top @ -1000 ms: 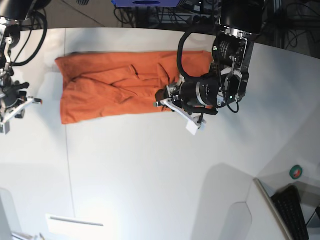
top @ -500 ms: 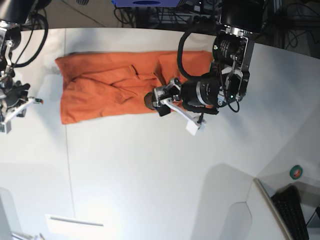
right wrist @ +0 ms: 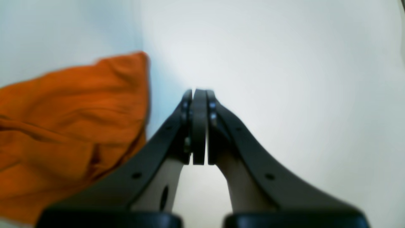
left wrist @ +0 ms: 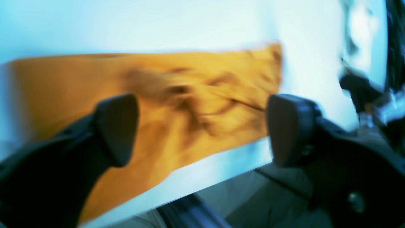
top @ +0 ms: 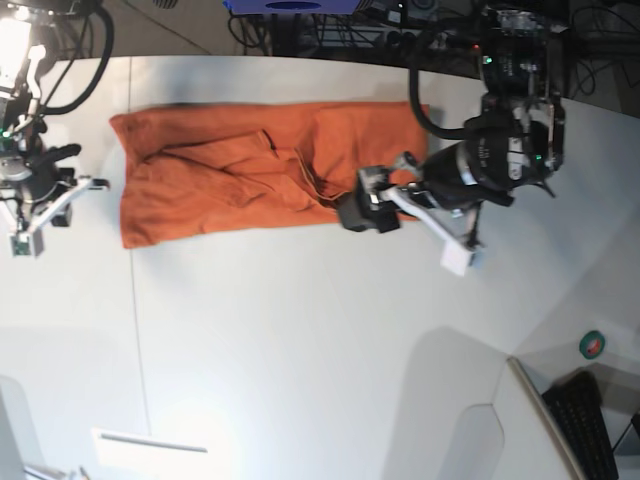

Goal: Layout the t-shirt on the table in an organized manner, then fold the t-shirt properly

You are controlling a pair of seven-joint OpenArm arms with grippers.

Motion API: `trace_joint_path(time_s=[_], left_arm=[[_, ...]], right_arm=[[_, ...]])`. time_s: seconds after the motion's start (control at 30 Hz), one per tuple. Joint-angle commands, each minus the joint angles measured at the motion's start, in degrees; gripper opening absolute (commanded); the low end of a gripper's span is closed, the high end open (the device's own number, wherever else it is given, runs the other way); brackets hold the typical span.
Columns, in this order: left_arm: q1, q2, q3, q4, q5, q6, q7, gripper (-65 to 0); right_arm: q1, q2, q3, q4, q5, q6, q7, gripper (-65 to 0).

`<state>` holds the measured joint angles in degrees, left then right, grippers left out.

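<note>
T-shirt (top: 240,180): laid lengthwise along the table's (top: 300,350) far side, folded and creased. Left gripper (top: 395,205): now spread, apparently just withdrawn from the cloth; fold taken as released. Right gripper (right wrist: 199,126): pressed together, empty.

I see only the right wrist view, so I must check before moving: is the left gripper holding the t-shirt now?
Observer: No. In the left wrist view the left gripper is wide open with nothing in it; the t-shirt lies beyond it.
Operator: And how does the t-shirt lie on the table?
Observer: In the base view it is a long strip across the far part of the table, wrinkled around its middle.
</note>
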<state>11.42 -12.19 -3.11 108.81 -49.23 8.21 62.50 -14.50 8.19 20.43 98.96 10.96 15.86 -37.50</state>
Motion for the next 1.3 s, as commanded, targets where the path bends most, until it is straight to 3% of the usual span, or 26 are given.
trace_joint_path(time_s=[0.0, 0.07, 0.17, 0.2, 0.33, 0.47, 0.53, 0.63, 0.7, 0.8, 0.93, 1.2, 1.27], left_arm=[[0.3, -1.2, -3.3, 1.3, -2.9, -0.2, -0.7, -15.8], [2.6, -4.4, -11.8, 1.0, -6.5, -0.2, -0.7, -30.3], [5.8, -8.7, -23.1, 0.0, -6.5, -0.2, -0.7, -60.4], [6.6, -9.9, -26.5, -0.4, -5.3, -0.2, -0.7, -65.0], [9.8, -12.9, -37.1, -4.2, 1.4, -0.3, -0.7, -65.0], [11.8, -14.1, -42.1, -9.4, 9.7, -0.3, -1.2, -65.0], [11.8, -14.0, -44.5, -13.5, 13.8, -2.8, -2.9, -65.0], [12.0, -13.6, -45.6, -20.3, 20.4, -11.6, -11.4, -65.0], [12.0, -13.5, -45.7, -23.8, 25.1, -16.7, -16.0, -65.0], [12.0, -12.5, -45.8, -26.1, 29.1, -23.5, -20.1, -65.0], [11.9, -10.8, -45.8, -25.8, 29.0, -29.0, -20.8, -65.0], [11.6, -9.0, -45.8, -25.8, 29.0, -29.7, -20.9, -65.0], [11.6, -9.0, -45.8, -25.8, 29.1, -29.7, -20.9, -65.0]], right_arm=[[-0.9, 0.6, -2.2, 3.1, 0.6, 0.4, 0.7, -65.0], [-3.7, 0.6, -9.0, 6.6, 0.6, 0.4, 0.7, -65.0], [-6.2, 0.4, -17.7, 9.7, 0.9, 0.4, 0.8, -65.0], [-6.3, -0.2, -20.1, 9.8, 0.9, 0.4, 0.8, -65.0], [-6.5, -5.6, -25.1, 9.7, 0.9, 0.4, 0.5, -65.0], [-5.1, -6.0, -32.2, 9.7, 0.9, 0.4, -5.8, -65.0], [-4.8, -6.2, -35.8, 9.7, 0.9, 0.4, -7.4, -50.7], [-4.9, -7.5, -38.1, 8.8, 0.9, 0.4, -7.3, -30.0], [-4.4, -8.4, -38.1, 5.8, 0.9, 0.4, -7.3, -23.3], [-2.3, -8.8, -38.1, 1.0, 0.9, 0.4, -6.9, -23.9], [-0.8, -8.8, -38.1, -4.7, 0.9, 0.4, -1.8, -24.5], [1.6, -8.9, -38.1, -11.0, 0.9, 0.4, -0.1, -25.2], [1.4, -8.9, -38.1, -11.3, 0.9, 0.4, -0.1, -30.8]])
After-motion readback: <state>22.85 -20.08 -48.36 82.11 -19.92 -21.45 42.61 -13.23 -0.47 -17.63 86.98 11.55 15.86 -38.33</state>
